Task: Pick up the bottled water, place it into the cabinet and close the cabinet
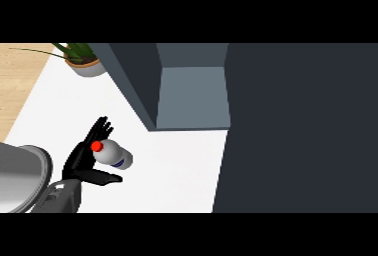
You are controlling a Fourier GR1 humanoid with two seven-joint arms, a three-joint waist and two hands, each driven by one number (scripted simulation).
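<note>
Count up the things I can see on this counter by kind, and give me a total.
Bottled water, red cap, beside the left robot hand: 1
Potted plant, far left corner: 1
Cabinet, open compartment: 1
Metal pot or bowl, at left edge, partly cut off: 1
Total: 4 things, plus 1 robot hand in view.

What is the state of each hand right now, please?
Left hand: open, fingers straight, beside the bottled water, not curled round it.
Right hand: not in view.
</note>
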